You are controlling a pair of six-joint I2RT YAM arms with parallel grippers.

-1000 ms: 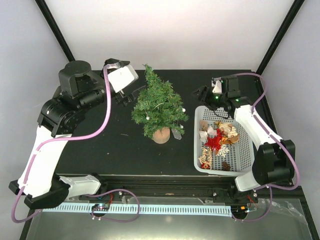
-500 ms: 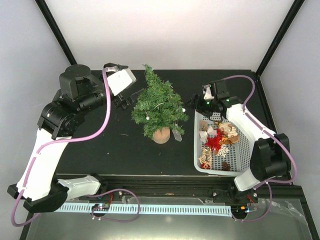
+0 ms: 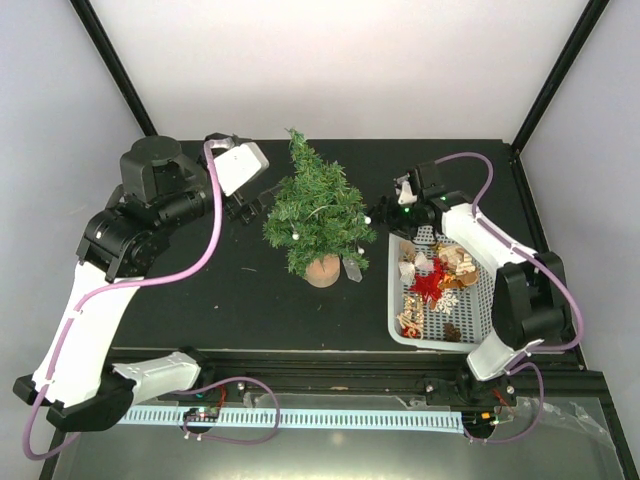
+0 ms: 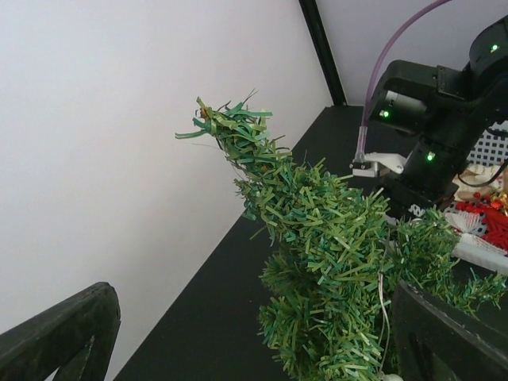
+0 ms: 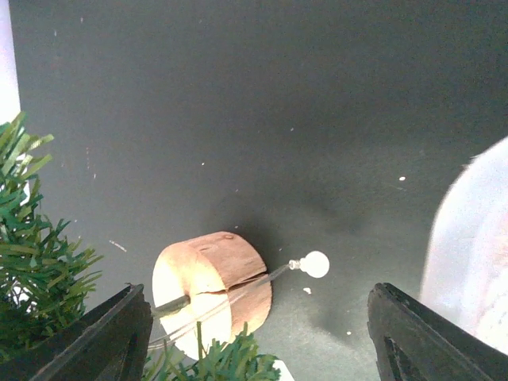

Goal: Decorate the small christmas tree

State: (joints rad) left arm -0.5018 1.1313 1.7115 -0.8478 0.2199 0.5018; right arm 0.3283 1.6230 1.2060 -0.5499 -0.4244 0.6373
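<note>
The small christmas tree (image 3: 318, 208) stands mid-table on its wood disc base (image 3: 322, 270), with white beads on a clear string among the branches. My left gripper (image 3: 254, 200) is open just left of the tree. In the left wrist view the tree (image 4: 317, 238) fills the space ahead of my left gripper (image 4: 250, 317), nothing between the fingers. My right gripper (image 3: 383, 214) is open at the tree's right side. The right wrist view looks down on the wood base (image 5: 210, 282) and a white bead (image 5: 316, 263) beyond my open right gripper (image 5: 258, 298).
A white basket (image 3: 392, 300) at the right holds several ornaments, among them a red star (image 3: 428, 283). A clear ornament (image 3: 352, 268) lies beside the tree's base. The basket's rim (image 5: 468, 254) shows blurred in the right wrist view. The right arm (image 4: 429, 103) stands to the right of the tree.
My right gripper has moved left from over the basket's far end to the tree's right side. The left arm has shifted only slightly. Both grippers stay open.
</note>
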